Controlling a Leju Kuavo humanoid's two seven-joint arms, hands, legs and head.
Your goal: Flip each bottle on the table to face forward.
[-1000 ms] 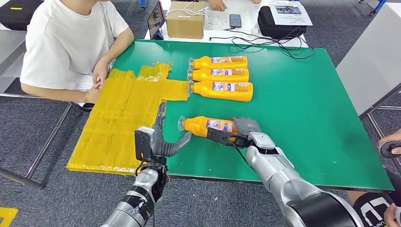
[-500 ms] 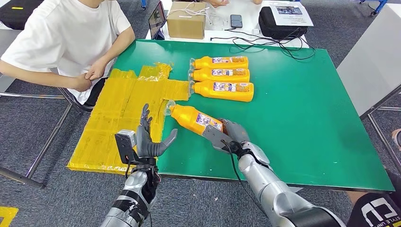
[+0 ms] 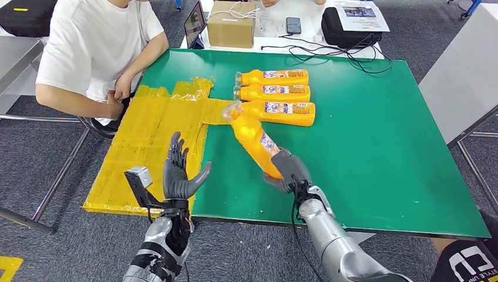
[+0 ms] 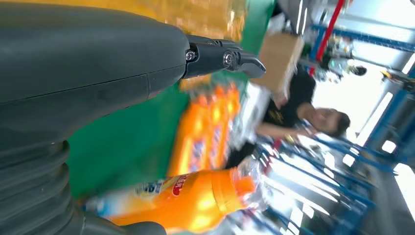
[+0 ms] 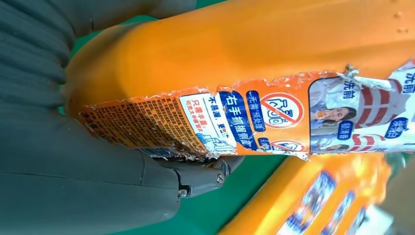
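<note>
Your left robot hand (image 3: 179, 170) waits empty with fingers spread, near the desk (image 3: 382, 141) edge. Your right robot hand (image 3: 286, 170) grips the orange bottle (image 3: 253, 138) by its base, lifted off the desk, its long axis tilting cap-first toward the three lined-up bottles (image 3: 276, 94).

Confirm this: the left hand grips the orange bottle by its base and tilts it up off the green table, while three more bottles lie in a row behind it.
Wrong hand. The head view shows the right hand gripping the orange bottle by its base; the left hand is open and holds nothing. The rest stands: it is tilted up off the green table, three bottles behind.
</note>
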